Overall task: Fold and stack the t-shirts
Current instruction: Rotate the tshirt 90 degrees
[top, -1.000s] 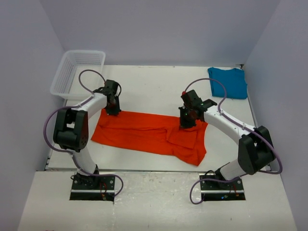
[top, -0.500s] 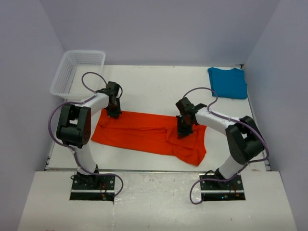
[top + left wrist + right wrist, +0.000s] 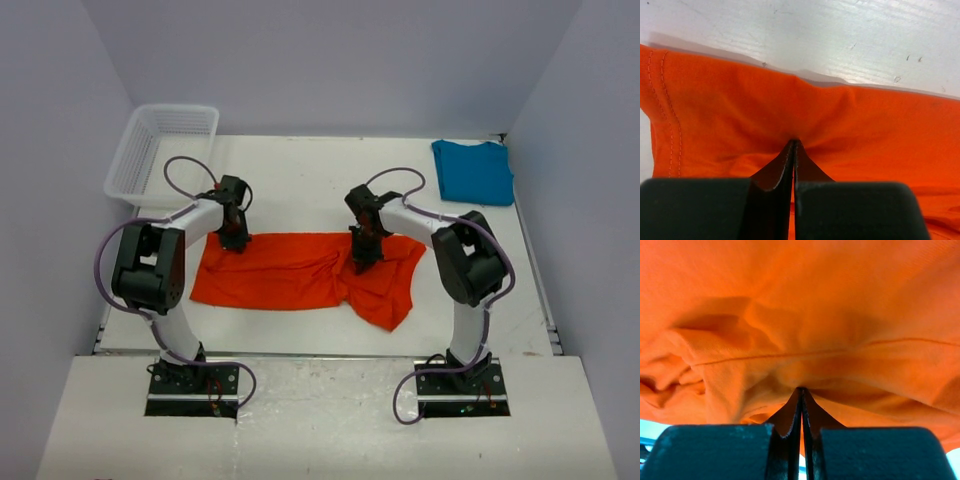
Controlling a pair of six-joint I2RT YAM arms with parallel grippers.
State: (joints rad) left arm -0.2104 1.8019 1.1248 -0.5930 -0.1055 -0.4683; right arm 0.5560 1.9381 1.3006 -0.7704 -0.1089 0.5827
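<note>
My left gripper [image 3: 793,146] pinches the orange-red t-shirt [image 3: 290,272] at its corner closest to the white basket [image 3: 128,165], fingers [image 3: 777,171] pressed together on cloth. My right gripper [image 3: 800,391] pinches its bunched cloth farther from the basket. The teal-blue t-shirt [image 3: 475,172] lies farthest from it.

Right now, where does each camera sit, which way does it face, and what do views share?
Top external: above and behind the bases, looking down on table, orange shirt, teal shirt, basket; left arm, right arm show.
Left wrist: looks along its shut fingers at the orange shirt's edge.
Right wrist: looks past its shut fingers into bunched orange cloth.
Shared: the orange shirt, in all three.
</note>
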